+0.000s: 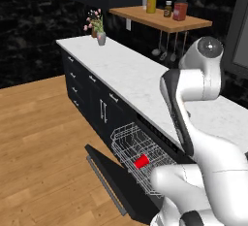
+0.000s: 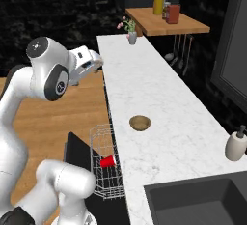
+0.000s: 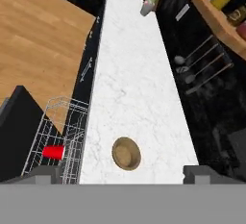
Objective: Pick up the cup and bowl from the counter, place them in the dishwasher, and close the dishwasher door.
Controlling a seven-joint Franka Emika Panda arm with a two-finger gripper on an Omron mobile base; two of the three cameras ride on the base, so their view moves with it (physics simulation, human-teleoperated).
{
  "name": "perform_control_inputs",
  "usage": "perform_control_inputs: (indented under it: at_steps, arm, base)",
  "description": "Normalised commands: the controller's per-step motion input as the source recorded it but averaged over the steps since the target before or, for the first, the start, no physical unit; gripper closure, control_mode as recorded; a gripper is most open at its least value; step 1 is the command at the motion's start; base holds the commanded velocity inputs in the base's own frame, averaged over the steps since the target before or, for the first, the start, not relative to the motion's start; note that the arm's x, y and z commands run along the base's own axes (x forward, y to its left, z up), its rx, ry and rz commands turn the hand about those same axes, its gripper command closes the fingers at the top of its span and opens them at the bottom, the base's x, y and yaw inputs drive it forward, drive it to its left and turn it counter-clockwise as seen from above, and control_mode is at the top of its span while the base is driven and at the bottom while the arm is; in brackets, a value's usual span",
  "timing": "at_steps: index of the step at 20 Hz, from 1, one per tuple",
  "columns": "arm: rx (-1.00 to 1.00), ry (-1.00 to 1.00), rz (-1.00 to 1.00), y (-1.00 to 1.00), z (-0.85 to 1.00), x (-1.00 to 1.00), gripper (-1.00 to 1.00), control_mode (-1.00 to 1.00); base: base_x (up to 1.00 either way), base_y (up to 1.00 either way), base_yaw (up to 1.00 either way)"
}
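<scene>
1. The red cup [image 2: 108,161] is already lodged on its side in the white wire rack [image 1: 135,147] of the dishwasher.
2. The wooden bowl [image 3: 126,153] is left upright on the marble counter [image 2: 144,89], near the edge above the rack.
3. The gripper [image 3: 120,174] is held above the bowl, jaws fully apart, nothing gripped.
4. The dishwasher door [image 1: 114,181] is seen lowered; closing remains.

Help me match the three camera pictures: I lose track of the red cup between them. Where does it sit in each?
Left base view: cup lower centre, lying in the wire rack.
Right base view: cup lower left of centre, in the rack.
Hand view: cup lower left, in the rack.
Shared landmark: the flower vase at the counter's far end.
</scene>
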Motion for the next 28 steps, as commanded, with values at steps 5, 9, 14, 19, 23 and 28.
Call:
perform_control_inputs:
  at_steps: [5,9,14,19,23,28]
  arm:
    - [0.07,0.26,0.16,-0.15,-1.00,0.60,-1.00,-1.00]
    - [0.04,0.10,0.05,-0.26,-1.00,0.44,-1.00,-1.00]
    - [-0.13,0.06,-0.11,-0.15,-0.90,0.35,-1.00,-1.00]
    - [0.00,0.05,-0.15,-0.53,-0.89,0.27,-1.00,-1.00]
    - [0.03,0.11,-0.07,-0.34,-0.49,0.31,-1.00,-1.00]
    - [0.03,0.10,-0.01,-0.21,-0.36,0.32,-1.00,-1.00]
  base:
    - [0.00,0.00,0.00]
    - [0.00,0.00,0.00]
    - [0.00,0.00,0.00]
    - [0.00,0.00,0.00]
    - [0.00,0.00,0.00]
    - [0.00,0.00,0.00]
